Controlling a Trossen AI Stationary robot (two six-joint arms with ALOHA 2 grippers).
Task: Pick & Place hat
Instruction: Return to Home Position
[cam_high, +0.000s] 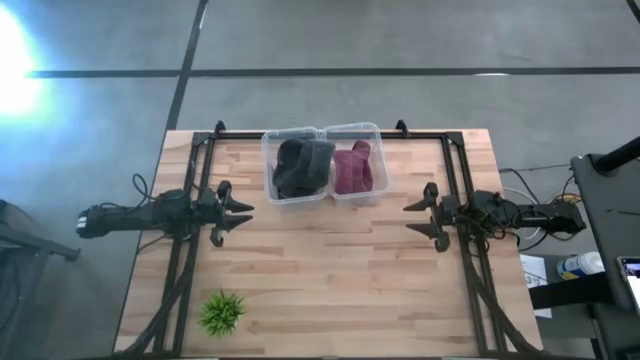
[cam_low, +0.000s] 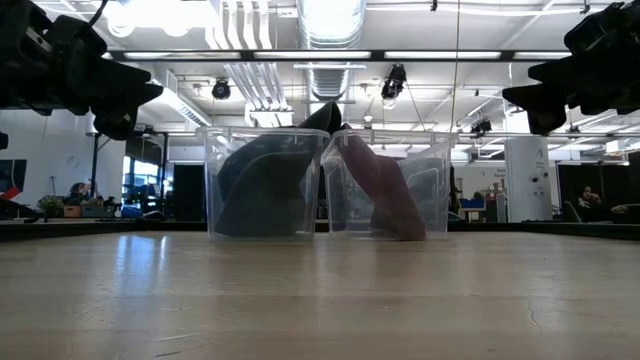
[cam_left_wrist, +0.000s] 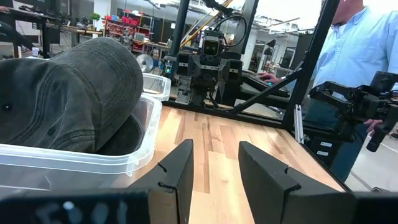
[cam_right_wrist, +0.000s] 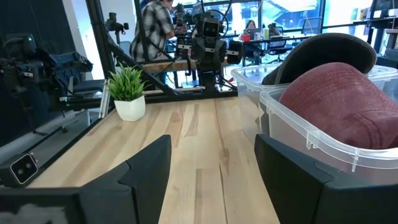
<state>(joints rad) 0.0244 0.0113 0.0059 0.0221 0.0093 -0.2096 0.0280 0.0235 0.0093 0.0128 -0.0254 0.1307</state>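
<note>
A dark grey cap (cam_high: 302, 166) sits in the left clear bin (cam_high: 271, 176) at the table's far side, its crown rising over the rim (cam_left_wrist: 74, 93). A maroon cap (cam_high: 352, 168) sits in the right clear bin (cam_high: 378, 160) beside it (cam_right_wrist: 339, 102). In the low view both bins (cam_low: 265, 185) stand side by side, the maroon cap (cam_low: 390, 190) leaning inside. My left gripper (cam_high: 240, 213) hovers open at the table's left, above the wood. My right gripper (cam_high: 415, 215) hovers open at the table's right. Neither touches anything.
A small green plant (cam_high: 222, 312) in a white pot stands near the table's near left corner (cam_right_wrist: 128, 93). Black frame rails (cam_high: 190, 250) run along both sides of the table. A person in a light blue shirt (cam_left_wrist: 354, 50) stands beyond the table. Bare wood lies between the grippers.
</note>
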